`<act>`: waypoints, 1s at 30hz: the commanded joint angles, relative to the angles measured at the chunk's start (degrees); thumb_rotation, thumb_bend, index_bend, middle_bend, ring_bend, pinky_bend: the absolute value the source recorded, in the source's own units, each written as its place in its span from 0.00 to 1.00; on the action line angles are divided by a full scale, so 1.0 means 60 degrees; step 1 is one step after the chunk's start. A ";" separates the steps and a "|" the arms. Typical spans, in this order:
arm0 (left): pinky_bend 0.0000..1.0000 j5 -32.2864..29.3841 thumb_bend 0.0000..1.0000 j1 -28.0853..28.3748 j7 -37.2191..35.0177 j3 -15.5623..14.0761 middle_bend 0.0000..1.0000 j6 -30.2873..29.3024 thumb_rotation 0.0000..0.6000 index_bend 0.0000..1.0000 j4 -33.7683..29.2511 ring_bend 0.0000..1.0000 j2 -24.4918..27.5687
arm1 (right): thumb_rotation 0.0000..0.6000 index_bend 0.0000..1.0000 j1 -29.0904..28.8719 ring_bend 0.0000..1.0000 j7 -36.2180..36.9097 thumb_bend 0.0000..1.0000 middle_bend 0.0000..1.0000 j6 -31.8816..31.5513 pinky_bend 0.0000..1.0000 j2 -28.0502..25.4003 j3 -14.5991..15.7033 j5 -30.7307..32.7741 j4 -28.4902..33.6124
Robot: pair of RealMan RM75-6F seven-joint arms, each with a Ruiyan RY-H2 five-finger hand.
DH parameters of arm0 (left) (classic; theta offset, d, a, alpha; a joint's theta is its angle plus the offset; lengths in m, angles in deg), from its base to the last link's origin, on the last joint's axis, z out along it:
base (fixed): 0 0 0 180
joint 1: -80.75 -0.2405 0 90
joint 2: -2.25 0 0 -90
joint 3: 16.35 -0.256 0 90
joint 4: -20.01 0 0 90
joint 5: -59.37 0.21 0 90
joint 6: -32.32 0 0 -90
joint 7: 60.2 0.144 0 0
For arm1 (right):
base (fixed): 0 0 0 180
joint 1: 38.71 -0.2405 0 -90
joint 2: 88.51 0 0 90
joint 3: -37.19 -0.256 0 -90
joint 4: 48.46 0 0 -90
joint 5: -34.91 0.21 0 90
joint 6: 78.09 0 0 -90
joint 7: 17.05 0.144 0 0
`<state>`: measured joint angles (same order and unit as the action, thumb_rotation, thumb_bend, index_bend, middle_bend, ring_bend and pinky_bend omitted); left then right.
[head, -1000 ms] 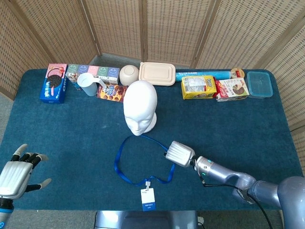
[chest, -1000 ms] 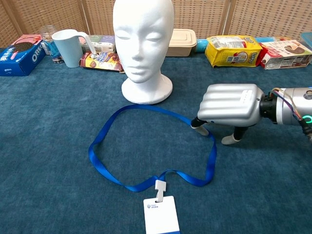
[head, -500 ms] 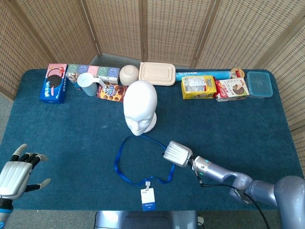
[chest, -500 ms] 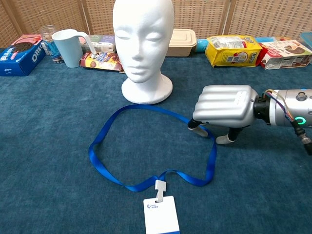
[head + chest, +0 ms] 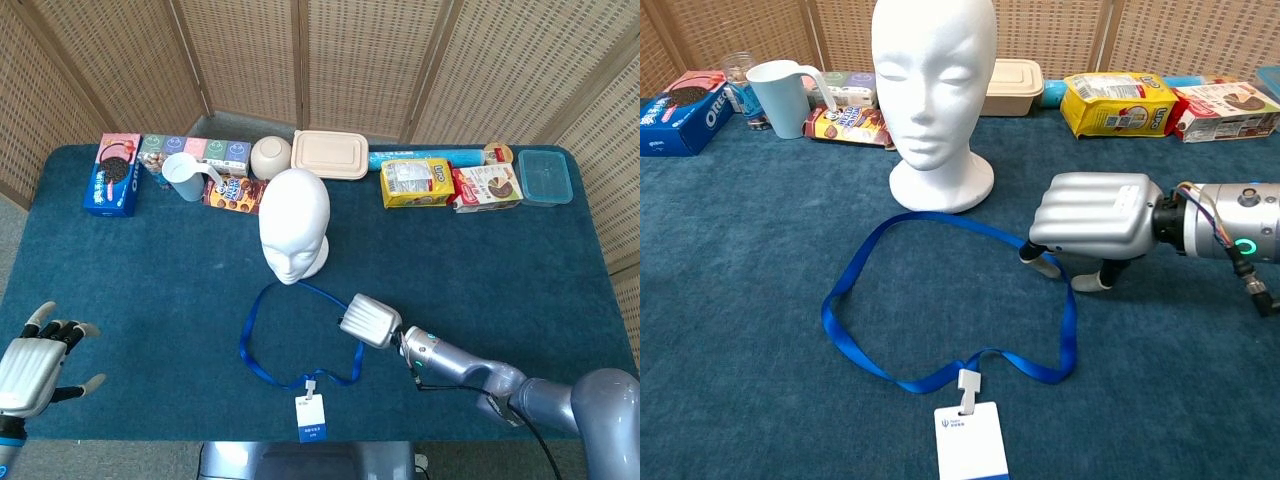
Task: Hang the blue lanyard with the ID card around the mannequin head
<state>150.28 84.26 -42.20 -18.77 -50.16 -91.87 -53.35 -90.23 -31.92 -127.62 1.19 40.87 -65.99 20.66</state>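
Blue lanyard: lies flat as an open loop on the table's blue cloth, near the middle of the front edge, just in front of the mannequin head; not around the head.
ID card: white with a blue band at its bottom, clipped to the front of the loop, lying at the front edge of the table.
Mannequin head: white, upright on its round base near the middle of the table, face turned toward the front edge; the back of the loop reaches close to its base.
Right hand: knuckles up over the right side of the loop, fingers curled down; fingertips come down at the strap where it bends. Whether the strap is pinched between them cannot be told.
Left hand: at the front left corner of the table, well apart from the lanyard, fingers apart, holding nothing.
Back edge, left part: cookie box, light blue pitcher, snack packet, bowl.
Back edge, middle: beige lidded container.
Back edge, right part: yellow bag, red and white packet, blue lidded box toward the back right corner.
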 commanded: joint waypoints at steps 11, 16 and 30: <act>0.09 0.0012 0.07 0.0003 -0.0039 -0.0012 0.41 -0.0013 0.83 0.35 0.0015 0.34 0.0031 | 0.98 0.56 -0.0006 0.98 -0.0061 0.40 0.78 0.0123 0.97 0.0139 -0.0048 0.0226 0.0009; 0.09 0.0003 0.07 0.0016 -0.0052 -0.0006 0.41 -0.0006 0.82 0.35 0.0020 0.34 0.0047 | 0.98 0.57 0.0000 0.99 -0.0085 0.42 0.78 0.0127 0.97 0.0211 -0.0079 0.0307 -0.0018; 0.14 -0.0011 0.07 0.0153 0.0252 0.0072 0.41 0.0116 0.83 0.35 0.0096 0.35 0.0076 | 0.98 0.63 0.0125 1.00 0.0154 0.46 0.81 -0.0147 0.98 0.0219 -0.0203 0.0539 0.0066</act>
<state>150.18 84.91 -41.18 -18.46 -49.76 -91.46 -52.95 -89.55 -31.05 -128.46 2.54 39.63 -62.82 20.98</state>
